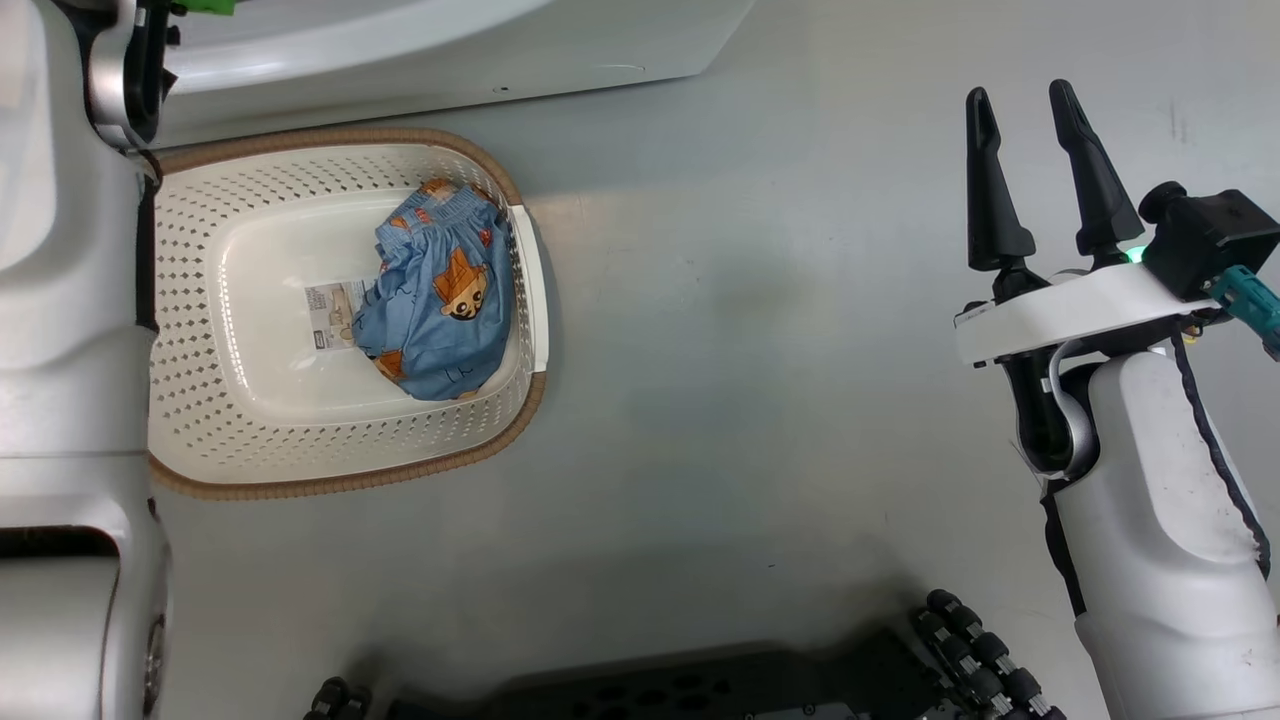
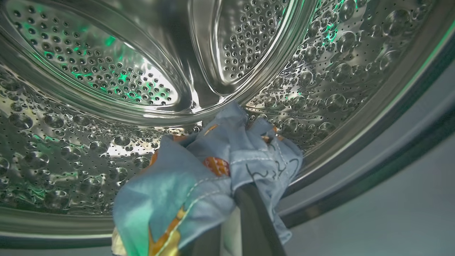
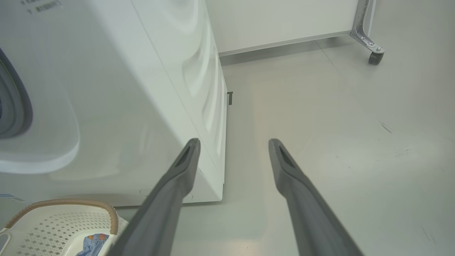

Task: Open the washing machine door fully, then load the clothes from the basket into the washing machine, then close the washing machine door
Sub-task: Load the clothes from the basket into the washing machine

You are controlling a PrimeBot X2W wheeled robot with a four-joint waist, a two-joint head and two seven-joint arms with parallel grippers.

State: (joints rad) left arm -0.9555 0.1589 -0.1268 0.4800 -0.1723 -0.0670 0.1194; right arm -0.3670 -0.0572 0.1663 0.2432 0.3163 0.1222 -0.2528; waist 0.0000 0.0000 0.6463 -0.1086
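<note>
Left gripper (image 2: 231, 204) clamped on crumpled blue garment (image 2: 177, 185) inside dimpled steel drum (image 2: 71, 149); right gripper (image 1: 1020, 92) spread.

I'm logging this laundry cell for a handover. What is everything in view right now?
washing machine: one, white, behind the basket
drum: one, perforated steel, inside the machine
basket: one, cream with brown rim, on the floor
basket garment: one, light blue with orange print, in the basket
held garment: one, same print, at the drum's mouth
paper label: one, pale, on the basket's floor
floor: one, grey, smooth
caster: one, dark, under a metal leg, far floor
left gripper: jaws shut on the held garment
right gripper: dark jaws open, over bare floor
</note>
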